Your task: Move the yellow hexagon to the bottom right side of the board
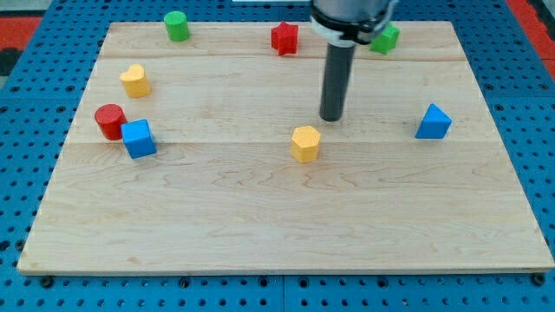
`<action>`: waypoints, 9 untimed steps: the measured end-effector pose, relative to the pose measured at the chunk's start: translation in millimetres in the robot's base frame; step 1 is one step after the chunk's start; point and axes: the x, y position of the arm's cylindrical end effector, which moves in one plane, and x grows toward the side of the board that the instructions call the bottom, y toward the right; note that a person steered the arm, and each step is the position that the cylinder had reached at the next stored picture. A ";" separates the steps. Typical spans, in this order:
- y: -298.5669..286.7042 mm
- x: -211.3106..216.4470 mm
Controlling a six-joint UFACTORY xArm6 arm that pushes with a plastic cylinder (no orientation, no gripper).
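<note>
Now my tip [332, 118] stands on the wooden board [260, 234] a little above and to the view's right of the yellow hexagon [305, 143], near it but with a sliver of bare wood between them, so nothing is being pushed or held; the rod has no fingers to open or close. That hexagon sits close to the board's middle, slightly toward the view's right. Farther right, well apart, lies a blue triangular block [434, 122]. Along the view's top edge sit a green cylinder [177, 26], a red star-shaped block [284, 38] and a green block [387, 39] partly hidden behind the arm. At the view's left are a yellow block [134, 81], and a red cylinder [110, 120] touching a blue cube [139, 139].
</note>
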 end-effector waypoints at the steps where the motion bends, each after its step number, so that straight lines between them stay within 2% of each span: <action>1: -15.1 38.3; 2: -28.3 56.5; 3: -79.1 52.9; 4: -74.7 87.3; 5: -15.7 113.4; 7: 83.8 120.6; 9: 48.2 115.2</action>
